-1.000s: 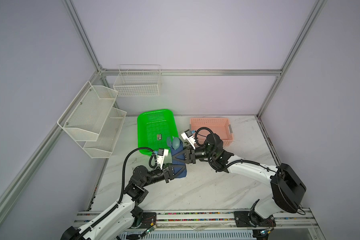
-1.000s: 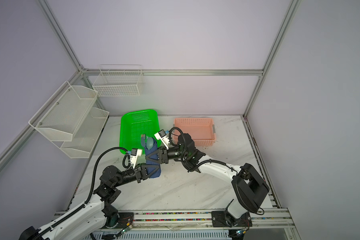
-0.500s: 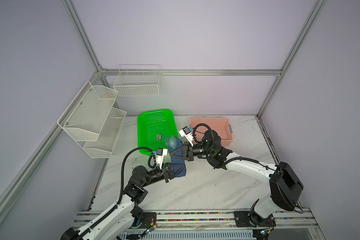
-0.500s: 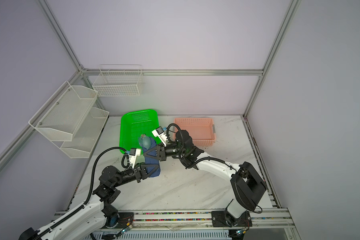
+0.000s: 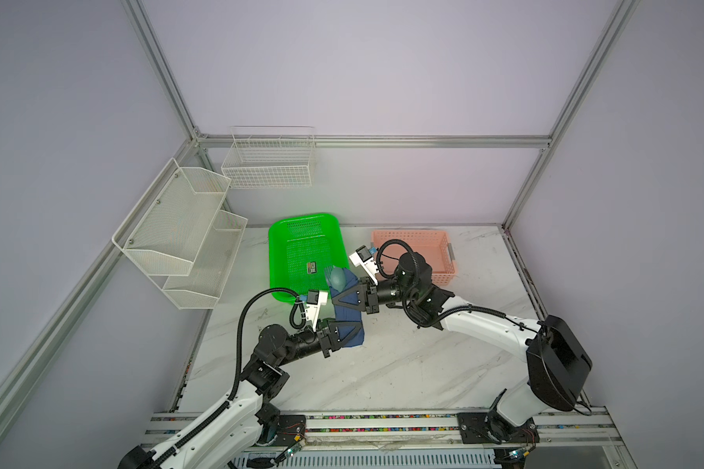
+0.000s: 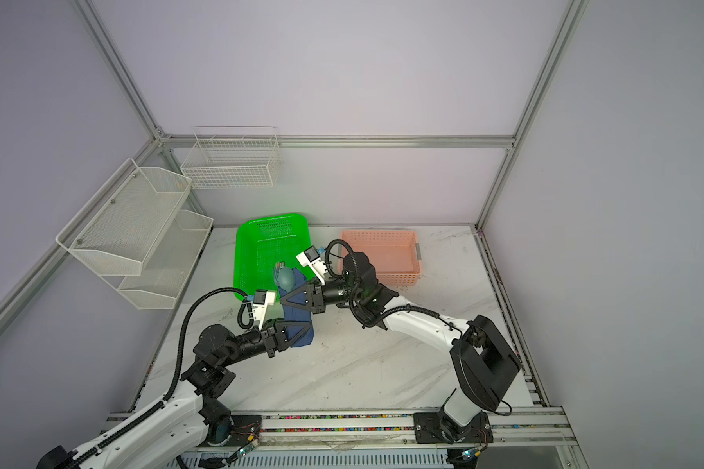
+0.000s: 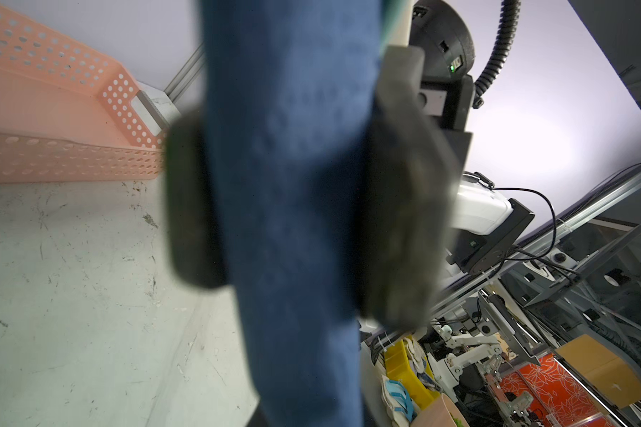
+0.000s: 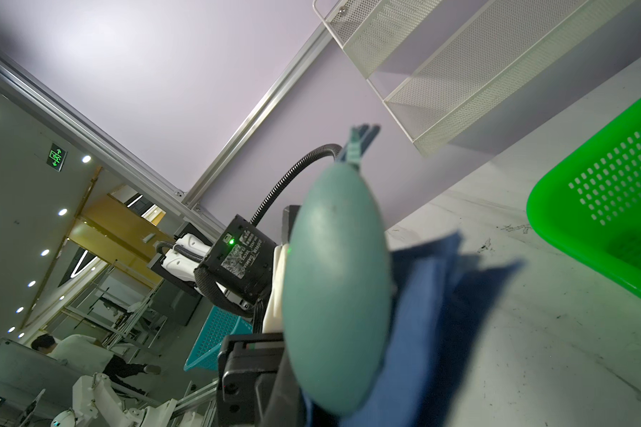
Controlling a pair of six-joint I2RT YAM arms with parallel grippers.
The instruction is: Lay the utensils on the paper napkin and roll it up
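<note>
**One napkin roll, both jaws on it**

You have one desk [image 5: 403,365], bare and wide toward its front edge. Two baskets stand at the back, green [image 5: 279,251] and pink [image 5: 450,260]. One rolled napkin [image 5: 347,318] runs from the green basket's near rim toward you. Left jaws pinch its near end, and right jaws are closed on its middle. Two utensils [image 5: 337,278] poke out of the far end: a spoon and a fork.

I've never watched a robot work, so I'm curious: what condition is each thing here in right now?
Napkin: rolled up, gripped in two places.
Spoon: wrapped, bowl sticking out of the roll's far end.
Left gripper: shut on the napkin.
Right gripper: shut on the napkin.
Green basket: holds a small black card.
Pink basket: nothing seen inside.
Wall racks: hung up, nothing seen inside.
</note>
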